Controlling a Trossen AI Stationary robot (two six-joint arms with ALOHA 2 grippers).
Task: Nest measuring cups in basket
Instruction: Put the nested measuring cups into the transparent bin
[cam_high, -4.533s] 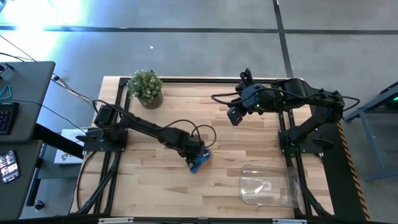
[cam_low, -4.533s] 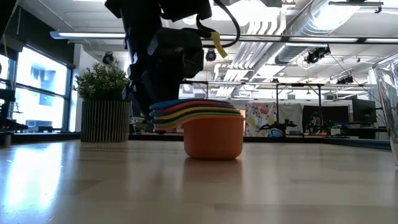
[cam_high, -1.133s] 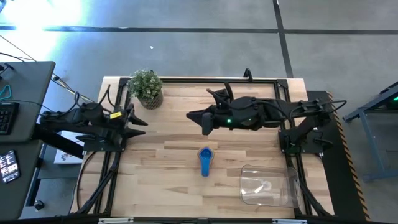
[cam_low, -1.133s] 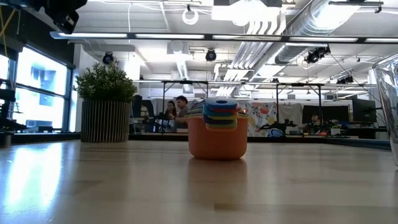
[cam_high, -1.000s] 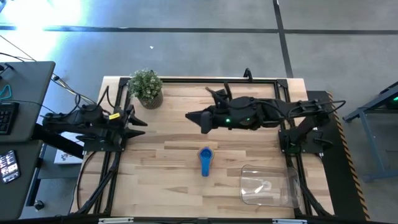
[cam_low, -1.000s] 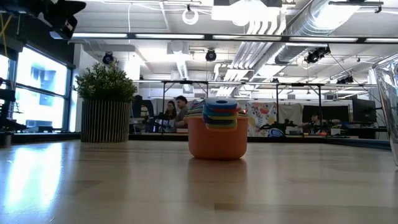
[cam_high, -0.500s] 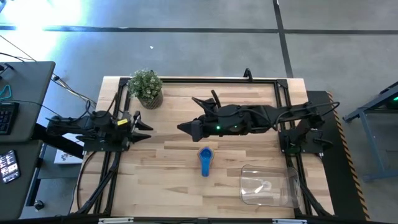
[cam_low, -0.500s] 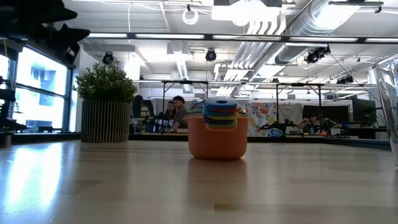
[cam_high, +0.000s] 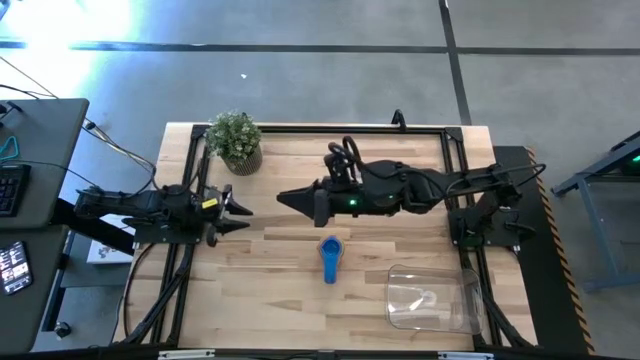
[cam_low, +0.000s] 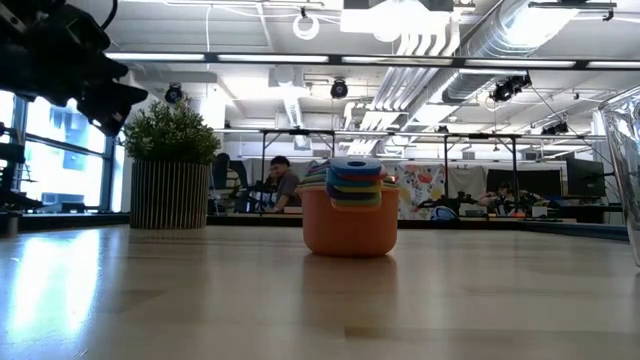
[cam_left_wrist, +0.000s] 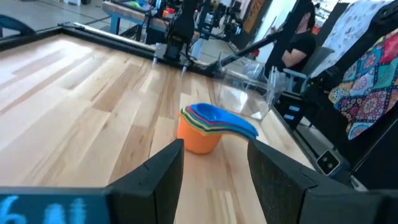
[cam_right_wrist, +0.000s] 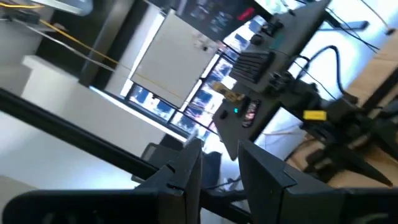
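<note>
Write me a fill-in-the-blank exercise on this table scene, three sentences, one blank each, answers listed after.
1. The nested measuring cups sit on the ____, not in the basket.
2. The top cup in the stack is coloured ____.
3. The left gripper has its fingers ____ and holds nothing.

Answers: table; blue; open

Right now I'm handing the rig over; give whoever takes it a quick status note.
Left gripper: open, empty, pulled back to the table's left side.
Right gripper: empty, above the table's middle, not touching anything; jaws narrowly apart.
Measuring cups: nested in one stack, orange at the bottom, blue on top, standing on the table near the middle.
Basket: empty, near the front right corner.
Done: nesting. Left: put the stack in the basket.
</note>
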